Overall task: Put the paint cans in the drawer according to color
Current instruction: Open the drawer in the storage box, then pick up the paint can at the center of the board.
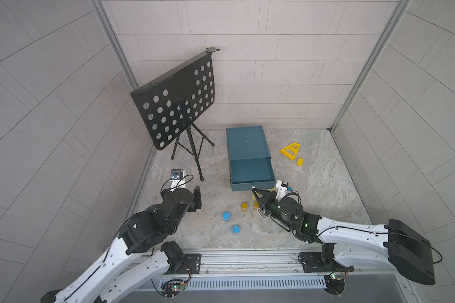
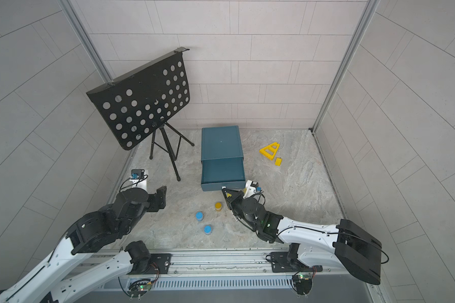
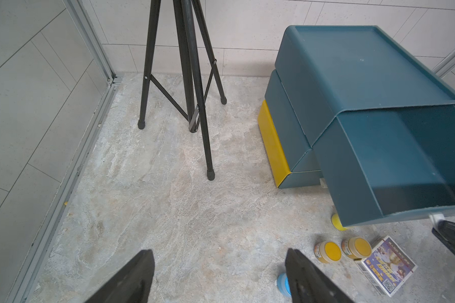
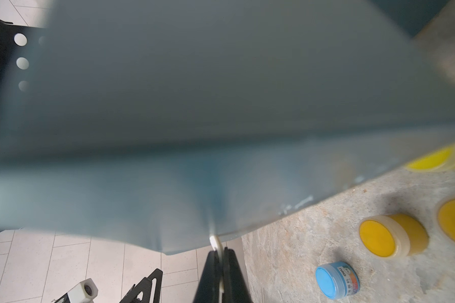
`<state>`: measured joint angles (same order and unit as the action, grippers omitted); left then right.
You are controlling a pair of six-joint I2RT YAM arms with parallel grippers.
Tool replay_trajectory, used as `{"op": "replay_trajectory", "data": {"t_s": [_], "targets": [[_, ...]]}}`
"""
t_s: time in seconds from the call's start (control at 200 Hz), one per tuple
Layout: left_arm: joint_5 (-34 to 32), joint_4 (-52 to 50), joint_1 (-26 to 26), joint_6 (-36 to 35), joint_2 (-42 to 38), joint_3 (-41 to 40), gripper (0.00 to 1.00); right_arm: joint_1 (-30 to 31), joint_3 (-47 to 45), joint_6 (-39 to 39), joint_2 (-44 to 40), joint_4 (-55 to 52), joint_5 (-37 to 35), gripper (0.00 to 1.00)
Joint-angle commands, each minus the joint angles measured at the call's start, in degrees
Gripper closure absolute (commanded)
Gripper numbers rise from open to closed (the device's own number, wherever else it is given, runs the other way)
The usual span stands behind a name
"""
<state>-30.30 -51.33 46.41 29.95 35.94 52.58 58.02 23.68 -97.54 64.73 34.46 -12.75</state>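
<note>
Right wrist view: found right gripper (image 4: 221, 253) pinched shut on white tab (image 4: 216, 241) of drawer (image 4: 221, 118), likely for pulling; paint cans (image 4: 390, 234) near its tips. Noted left gripper (image 3: 219, 251) parted, empty.

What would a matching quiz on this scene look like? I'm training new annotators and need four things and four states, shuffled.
Things:
1 top drawer
2 right gripper
3 left gripper
4 blue paint cans

States:
A open, gripping nothing
B pulled out, empty
C upright on the table
D shut on the drawer handle

Pairs: 1-B, 2-D, 3-A, 4-C.
</note>
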Motion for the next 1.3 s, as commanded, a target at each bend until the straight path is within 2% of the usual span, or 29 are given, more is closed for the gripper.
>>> {"op": "replay_trajectory", "data": {"t_s": [0.0,0.035,0.125,0.165,0.25,0.41,0.545,0.65,0.715,0.84,0.916,1.126,1.296], "targets": [[-0.9,-1.3,-0.2,-0.4,-0.5,-0.5,0.15,0.7,0.7,0.4,0.7,-3.8,0.7,1.0],[-1.1,-1.4,-0.2,-0.4,-0.6,-0.6,0.15,0.7,0.9,0.4,0.6,-4.7,1.0,1.0],[-1.1,-1.3,-0.2,-0.4,-0.7,-0.5,0.15,0.7,1.1,1.5,-1.0,-8.5,0.7,0.62],[-1.2,-1.4,-0.2,-0.4,-0.7,-0.5,0.15,0.7,1.8,3.0,-2.9,-13.0,0.5,0.5],[-1.1,-1.6,-0.2,-0.2,-0.9,-0.6,0.15,0.7,3.5,8.0,-8.3,-24.1,-1.1,0.39],[-1.3,-1.5,-0.2,-0.1,-1.2,-0.7,0.15,0.7,3.0,17.2,-19.5,-40.2,-6.4,0.36],[-1.4,-1.7,-0.2,-0.1,-1.1,-0.6,0.15,0.4,1.1,23.1,-26.9,-51.8,-10.6,0.42],[-1.4,-1.8,-0.2,-0.1,-1.2,-0.6,0.15,-2.4,0.8,29.1,-29.9,-60.0,-13.0,0.43],[-1.5,-1.7,-0.2,-0.1,-1.3,-0.7,0.15,-8.0,0.8,32.3,-29.2,-62.7,-10.3,0.41],[-1.4,-1.7,-0.2,-0.1,-1.2,-0.6,0.15,-24.0,-0.9,38.3,-24.1,-57.8,4.8,0.38],[-1.5,-1.8,-0.2,-0.1,-1.4,-0.6,0.15,-28.8,-0.3,41.2,-18.6,-54.3,9.2,0.37],[-1.5,-1.7,-0.2,-0.1,-1.9,-0.6,0.15,-29.6,5.2,50.7,-2.4,-45.5,15.3,0.31],[-1.4,-1.6,-0.2,-0.1,-2.4,-0.7,0.15,-29.0,3.2,55.5,2.9,-35.7,12.6,0.26]]}}
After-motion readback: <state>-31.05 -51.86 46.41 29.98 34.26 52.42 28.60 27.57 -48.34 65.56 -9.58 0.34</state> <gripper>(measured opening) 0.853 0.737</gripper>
